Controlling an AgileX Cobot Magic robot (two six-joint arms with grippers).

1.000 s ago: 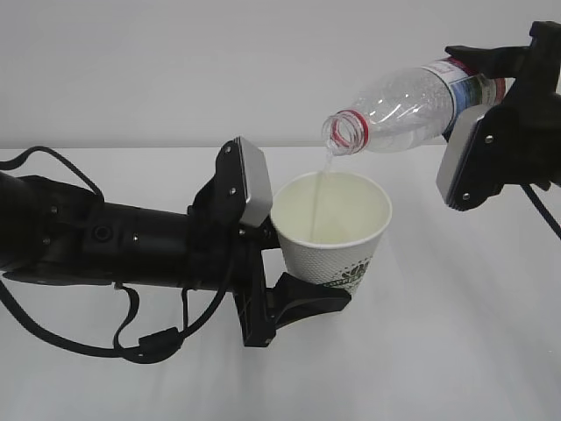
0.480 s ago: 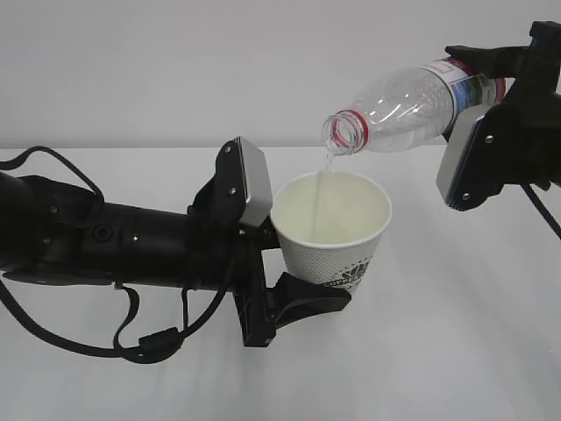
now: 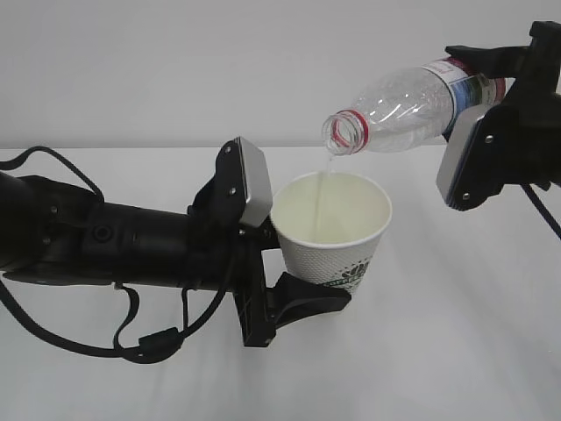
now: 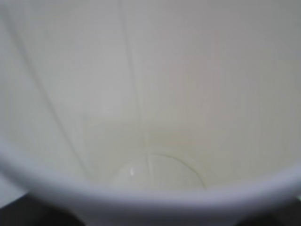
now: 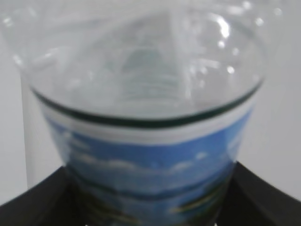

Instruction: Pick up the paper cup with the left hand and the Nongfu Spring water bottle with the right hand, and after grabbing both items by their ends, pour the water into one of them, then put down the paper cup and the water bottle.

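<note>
The left pincer clasped the paper cup low; the right pincer gripped the tilted Nongfu Spring water bottle above it.

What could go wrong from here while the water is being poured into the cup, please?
1. The water falls as a thin stream near the back rim of the paper cup; a small drift of the Nongfu Spring water bottle might send it over the edge.
2. The left end effector grips the cup low, so a filling cup could tip or deform.
</note>
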